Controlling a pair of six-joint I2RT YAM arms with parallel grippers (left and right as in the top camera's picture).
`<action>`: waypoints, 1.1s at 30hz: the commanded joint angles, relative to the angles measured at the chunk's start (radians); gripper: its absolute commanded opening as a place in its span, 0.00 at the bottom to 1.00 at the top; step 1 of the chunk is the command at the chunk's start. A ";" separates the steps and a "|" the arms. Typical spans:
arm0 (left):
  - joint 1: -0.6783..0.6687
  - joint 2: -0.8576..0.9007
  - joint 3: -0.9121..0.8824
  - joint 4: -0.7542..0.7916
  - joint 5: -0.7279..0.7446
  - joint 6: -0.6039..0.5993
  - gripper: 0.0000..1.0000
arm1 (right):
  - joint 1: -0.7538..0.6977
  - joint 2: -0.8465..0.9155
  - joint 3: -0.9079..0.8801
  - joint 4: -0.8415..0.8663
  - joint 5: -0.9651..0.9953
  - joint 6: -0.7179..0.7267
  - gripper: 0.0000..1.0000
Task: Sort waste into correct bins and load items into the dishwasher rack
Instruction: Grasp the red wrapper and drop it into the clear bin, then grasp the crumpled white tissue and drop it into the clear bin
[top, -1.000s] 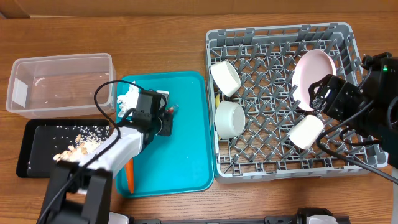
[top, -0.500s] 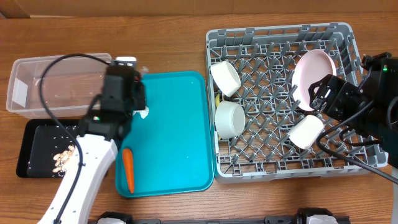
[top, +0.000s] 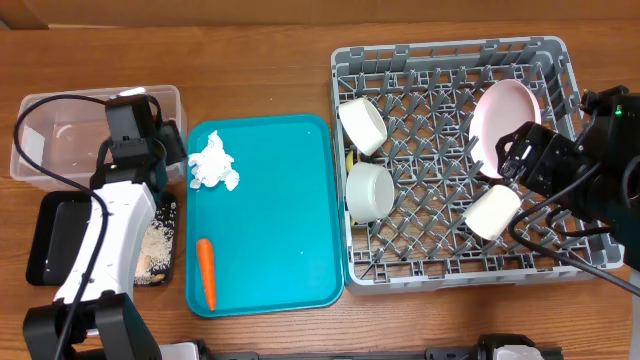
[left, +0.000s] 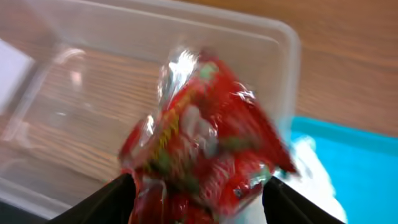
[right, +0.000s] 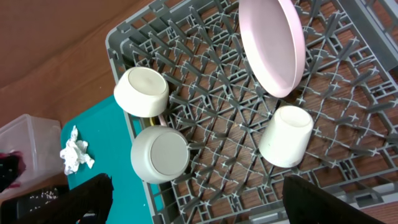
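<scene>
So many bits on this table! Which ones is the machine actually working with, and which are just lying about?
Part of the job: foil wrapper in the left tool, napkin, carrot, food scraps, clear tub, black tray, grey rack, pink plate, three cream cups.
Just lying about: teal tray, wooden table.

- Red-and-silver foil wrapper (left: 199, 137): yellow print, too blurred to read.
- White label (top: 32, 148) on the clear plastic tub (top: 95, 100): no writing can be read.
</scene>
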 joint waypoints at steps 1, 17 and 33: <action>-0.057 -0.045 0.019 -0.013 0.149 0.012 0.69 | -0.003 -0.003 0.002 0.001 0.009 -0.002 0.91; -0.236 0.010 0.009 -0.135 0.095 0.003 0.76 | -0.003 0.000 0.002 -0.030 0.009 -0.002 0.91; -0.236 0.300 0.008 0.016 0.098 0.004 0.51 | -0.003 -0.001 0.002 -0.043 0.009 -0.002 0.91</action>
